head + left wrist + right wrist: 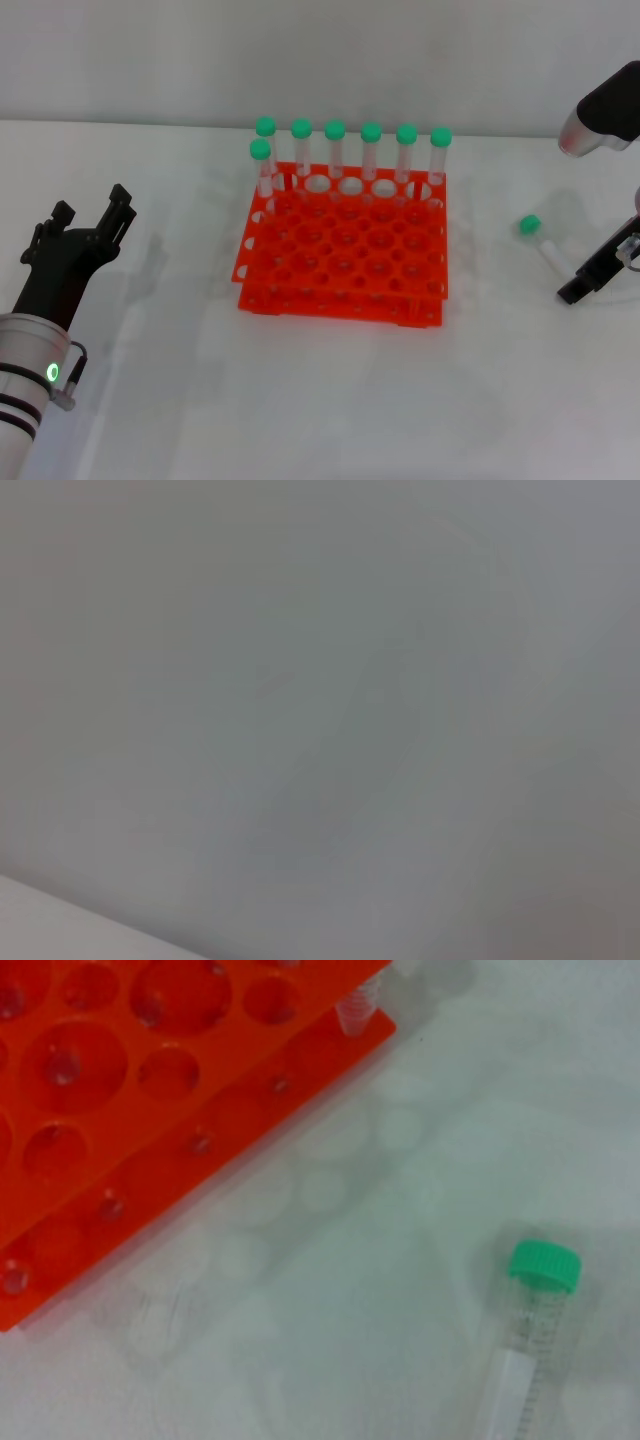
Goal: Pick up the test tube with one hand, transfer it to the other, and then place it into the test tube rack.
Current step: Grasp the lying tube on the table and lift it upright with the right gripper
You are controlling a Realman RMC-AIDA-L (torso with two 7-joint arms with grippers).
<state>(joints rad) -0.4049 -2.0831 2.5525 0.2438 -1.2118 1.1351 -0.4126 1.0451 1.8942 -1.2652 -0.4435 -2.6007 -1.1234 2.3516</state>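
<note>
The white surface (330, 400) filled almost all of my head view, with a pale wall band across the top of the frame. It was bare apart from the work things, which I judged was why the tube stood out so easily.

The test tube rack (343, 250) sat just above the middle of the frame, square to me, its two orange tiers stacked so a tube dropped through a hole would stand upright. Six green-capped tubes (352, 150) stood along its far row and a seventh one hole nearer at the left end, leaving the near rows open for a new one.

My left hand (88, 235) waited at the left edge, low in the frame, well apart from the rack, fingers pointing up toward the rack's left side. I could not tell how wide they were. I took it to be parked there to receive the transfer.

My right hand (588, 282) was at the right edge, mid-height, its dark tip just beside the lower end of the test tube (541, 243). I could not tell whether it was wide or narrow.

The test tube lay flat on the surface, right of the rack and apart from it, cap toward the upper left. It was not yet gripped, I judged.
</note>
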